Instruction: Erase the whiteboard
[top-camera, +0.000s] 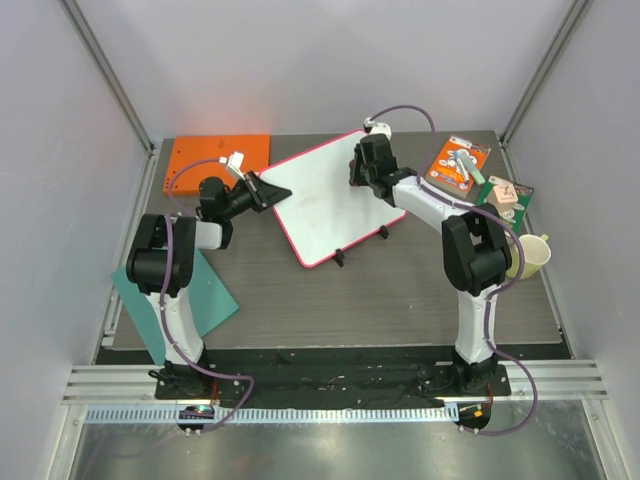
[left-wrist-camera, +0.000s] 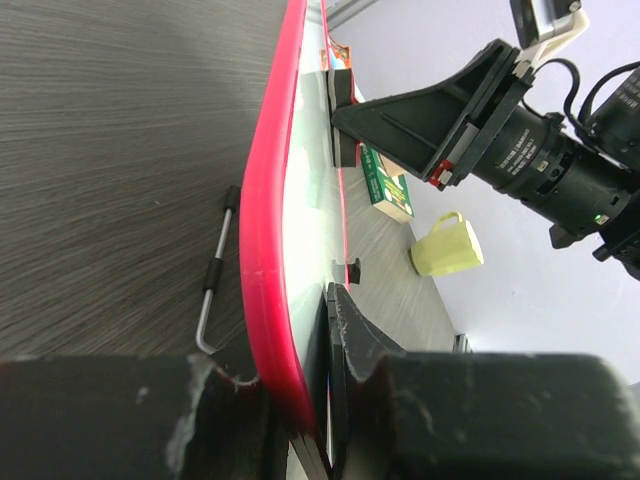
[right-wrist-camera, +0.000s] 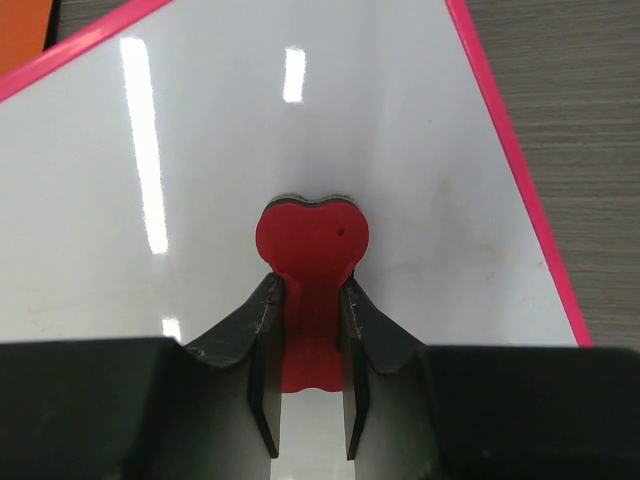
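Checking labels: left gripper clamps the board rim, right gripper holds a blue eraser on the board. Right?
No: the eraser is red, not blue; the right wrist view shows it. The rest stands: left gripper clamps the board rim, right gripper holds the eraser on the board.

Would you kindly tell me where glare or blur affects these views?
Right wrist: bright glare streaks on the whiteboard near the red eraser. Left wrist: the left tool looms dark and soft up close. Top external: even light, no strong glare.

Dark wood-grain table: whiteboard, orange board, teal sheet, mug, packets.
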